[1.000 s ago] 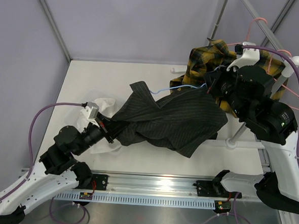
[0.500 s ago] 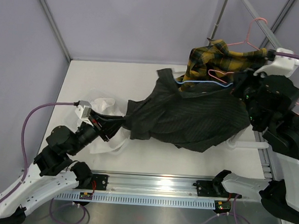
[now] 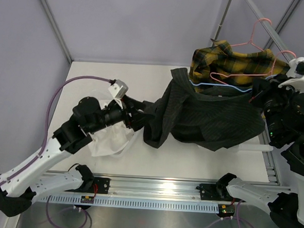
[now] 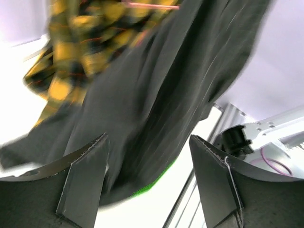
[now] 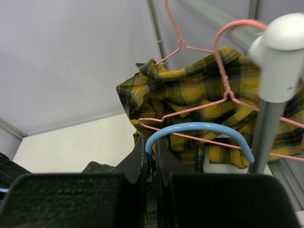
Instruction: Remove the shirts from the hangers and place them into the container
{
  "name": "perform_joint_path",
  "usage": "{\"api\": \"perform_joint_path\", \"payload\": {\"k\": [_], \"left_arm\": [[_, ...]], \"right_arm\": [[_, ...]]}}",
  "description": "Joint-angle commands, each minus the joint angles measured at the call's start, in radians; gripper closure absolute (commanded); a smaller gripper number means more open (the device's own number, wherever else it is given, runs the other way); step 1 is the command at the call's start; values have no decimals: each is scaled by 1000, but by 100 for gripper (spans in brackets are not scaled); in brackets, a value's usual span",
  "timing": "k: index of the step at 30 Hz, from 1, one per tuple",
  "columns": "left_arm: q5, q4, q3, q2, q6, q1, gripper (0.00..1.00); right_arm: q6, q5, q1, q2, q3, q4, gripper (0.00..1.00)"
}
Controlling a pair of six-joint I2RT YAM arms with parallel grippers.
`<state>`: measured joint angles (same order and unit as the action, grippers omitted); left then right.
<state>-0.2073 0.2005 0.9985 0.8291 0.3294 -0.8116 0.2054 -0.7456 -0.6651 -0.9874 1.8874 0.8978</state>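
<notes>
Left hand (image 3: 135,117): wide, fingers well apart, and I see nothing gripped between them.
Right hand (image 5: 151,159): clamped tight on the light blue hanger (image 5: 199,127), whose hook arcs up out of the fingertips.
Black pinstripe shirt (image 3: 208,115): spread between my two hands, top edge along the blue hanger by the right hand, lower edge just beside the left fingers.
Plaid shirt (image 5: 190,95): just beyond my right hand, hanging on a pink hanger (image 5: 190,110).
White shirt (image 3: 109,138): heaped low, below and behind my left hand.
White pole (image 5: 278,52): right of my right hand, with its knob above the fingertips.
Surface (image 3: 118,73): beneath both hands.
</notes>
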Motion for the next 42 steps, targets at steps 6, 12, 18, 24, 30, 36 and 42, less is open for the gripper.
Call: {"api": "perform_joint_path", "payload": {"k": [6, 12, 18, 24, 30, 36, 42], "left_arm": [[-204, -12, 339, 217, -214, 2, 26], [-242, 4, 394, 312, -208, 2, 68], [-245, -25, 281, 286, -144, 2, 98], [-219, -39, 233, 243, -135, 2, 55], [-244, -23, 262, 266, -139, -1, 100], [194, -97, -77, -5, -23, -14, 100], [156, -196, -294, -173, 37, -14, 100]], "right_arm": [[-8, 138, 2, 9, -39, -31, 100], [-17, 154, 2, 24, -34, -31, 100], [-43, 138, 4, -3, 36, -16, 100], [-51, 146, 4, -11, 64, -25, 100], [-40, 134, 4, -11, 53, -20, 100], [-23, -46, 4, -20, 79, 12, 100], [25, 24, 4, 32, 45, -49, 100]]}}
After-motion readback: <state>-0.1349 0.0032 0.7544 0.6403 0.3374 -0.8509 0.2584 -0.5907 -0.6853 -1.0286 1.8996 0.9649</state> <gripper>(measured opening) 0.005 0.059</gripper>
